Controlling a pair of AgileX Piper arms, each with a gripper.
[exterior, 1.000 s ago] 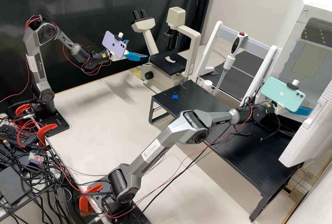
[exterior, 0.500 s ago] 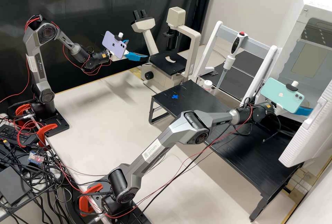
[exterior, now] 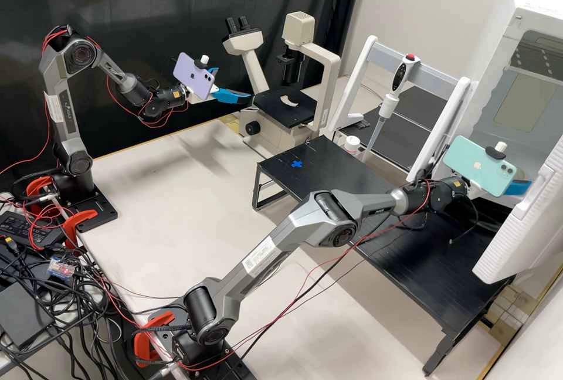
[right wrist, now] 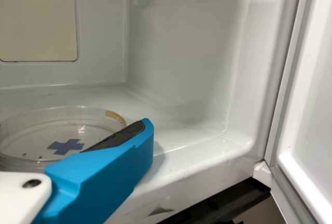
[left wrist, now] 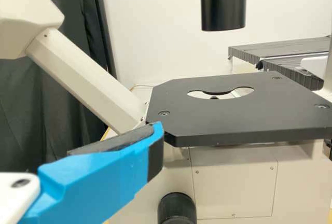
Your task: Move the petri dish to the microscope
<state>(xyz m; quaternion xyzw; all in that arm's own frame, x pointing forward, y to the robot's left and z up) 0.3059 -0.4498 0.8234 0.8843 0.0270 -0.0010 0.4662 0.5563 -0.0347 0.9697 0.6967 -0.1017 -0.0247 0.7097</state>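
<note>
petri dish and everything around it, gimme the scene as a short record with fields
dish: petri dish, clear, on the floor inside the white chamber
mark: blue cross seen within its outline
chamber door: open
right end effector: open, one finger overlapping the dish in its wrist view
left end effector: open, near the microscope
microscope stage: no dish on it
task status: dish not yet at the microscope

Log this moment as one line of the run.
petri dish inside white chamber | right gripper open, at dish | left gripper open, near microscope stage | transfer not yet done
</note>
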